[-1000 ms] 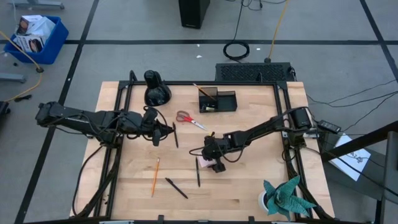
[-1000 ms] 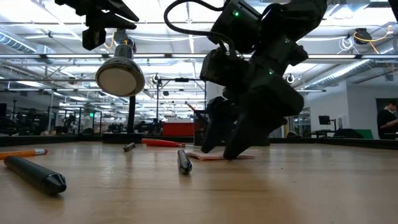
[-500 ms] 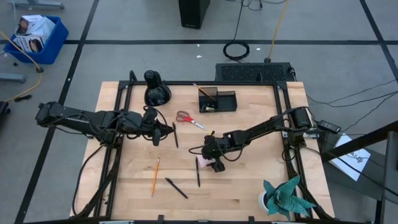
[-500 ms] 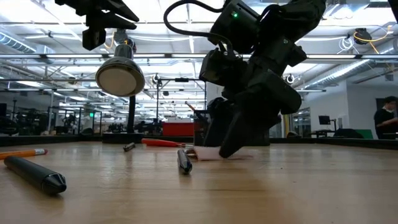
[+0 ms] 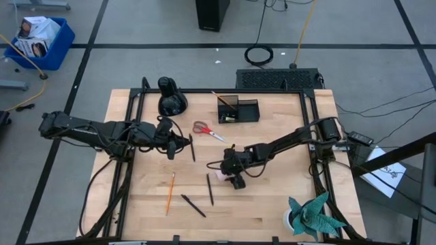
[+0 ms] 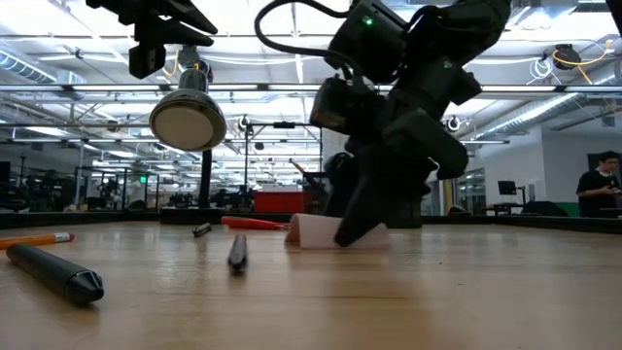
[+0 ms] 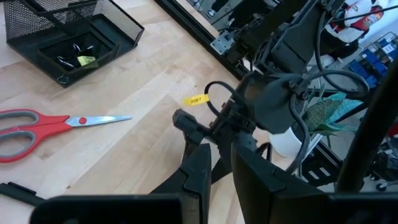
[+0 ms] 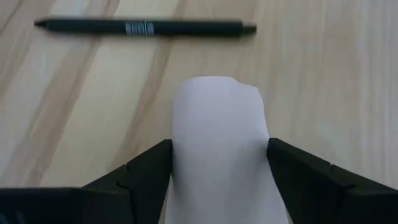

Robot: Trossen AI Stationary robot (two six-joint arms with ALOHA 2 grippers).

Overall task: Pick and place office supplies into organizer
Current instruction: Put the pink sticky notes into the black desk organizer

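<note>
On the wooden desk [image 5: 272,204], the right claw [image 5: 234,178] is down at the middle, over a pale pink sticky-note pad [image 5: 221,175], with a black pen [image 5: 210,189] just beside it. The left claw [image 5: 178,145] hovers near the red-handled scissors [image 5: 206,130]. The black organizer [image 5: 238,109] stands at the far edge.

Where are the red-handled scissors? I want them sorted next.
In the high view, the red-handled scissors lie on the wooden table, just below-left of the black mesh organizer.

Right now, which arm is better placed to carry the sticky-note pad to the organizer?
The right. Its gripper already clamps the sticky-note pad between both fingers, whereas the left gripper hangs apart from it, beside a black pen.
</note>
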